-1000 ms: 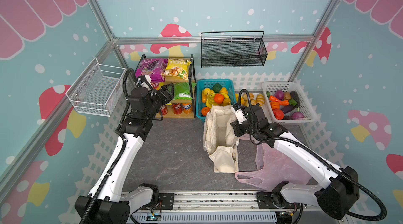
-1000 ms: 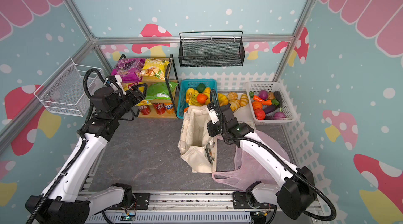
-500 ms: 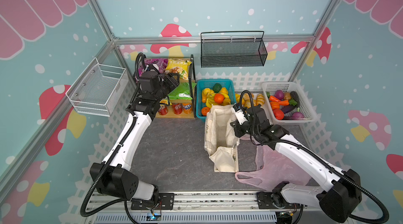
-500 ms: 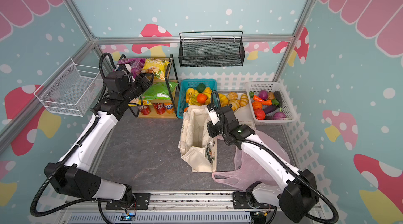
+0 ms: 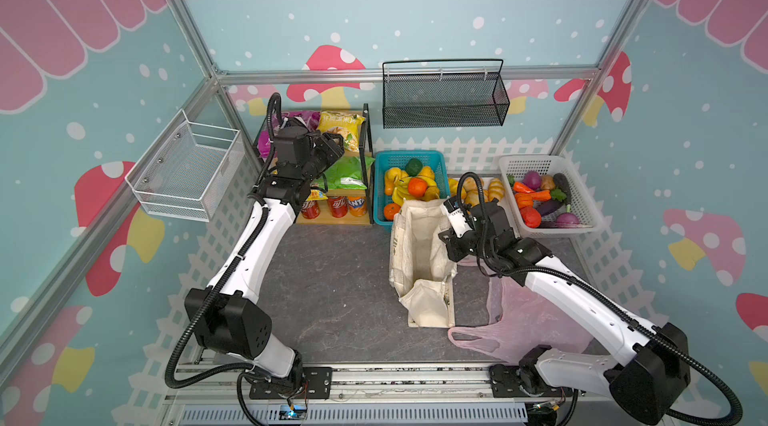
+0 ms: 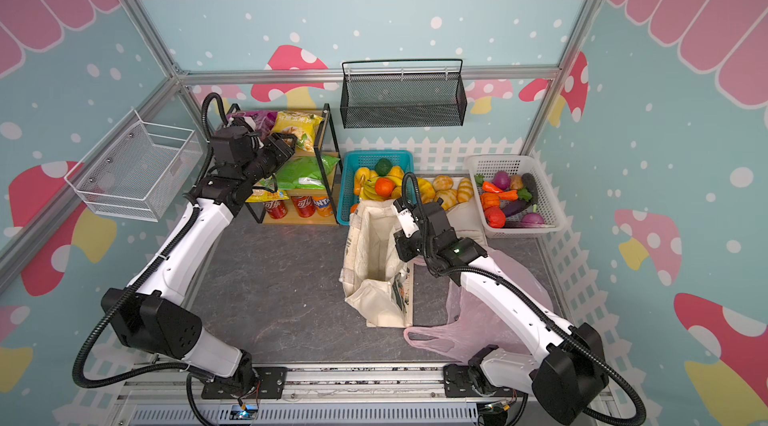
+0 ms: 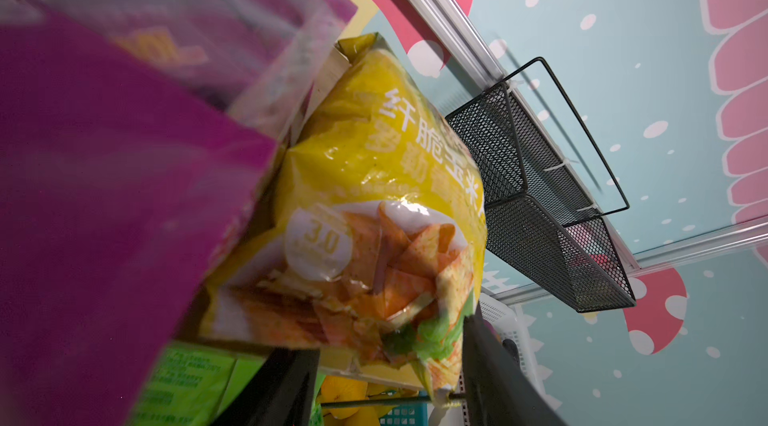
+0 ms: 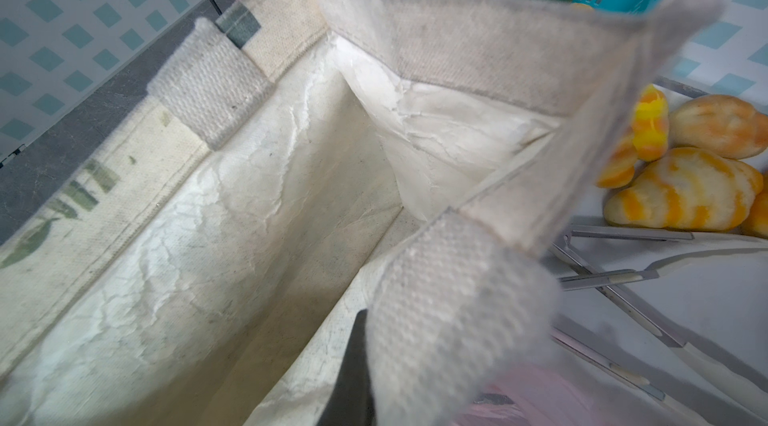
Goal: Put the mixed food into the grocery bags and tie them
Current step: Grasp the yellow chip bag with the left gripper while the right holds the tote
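The yellow snack packet (image 5: 340, 129) (image 6: 297, 127) (image 7: 374, 195) lies on the rack's top shelf beside the purple packet (image 5: 303, 116) (image 6: 253, 118) (image 7: 104, 195). My left gripper (image 5: 334, 145) (image 6: 289, 143) (image 7: 386, 336) is open, its fingers either side of the yellow packet's near end. The cream canvas tote (image 5: 419, 253) (image 6: 374, 253) (image 8: 208, 216) stands open and looks empty. My right gripper (image 5: 446, 237) (image 6: 401, 243) (image 8: 374, 361) is shut on its rim by a handle strap. The pink plastic bag (image 5: 519, 320) (image 6: 478, 320) lies flat under my right arm. A red tomato (image 5: 531, 216) and an orange pumpkin (image 5: 523, 199) sit in the white basket (image 5: 590, 204).
A green packet (image 5: 345, 172) and drink cans (image 5: 336, 206) fill the rack's lower shelves. A blue fruit basket (image 5: 409, 156) and a tray of bread rolls (image 5: 478, 191) stand behind the tote. A black mesh basket (image 5: 442, 100) hangs on the back wall and a white wire basket (image 5: 187, 170) on the left wall.
My left arm moved from the rack's left side and reached across the top shelf to the yellow packet, its jaws narrowing a little. The right gripper kept its hold on the tote.
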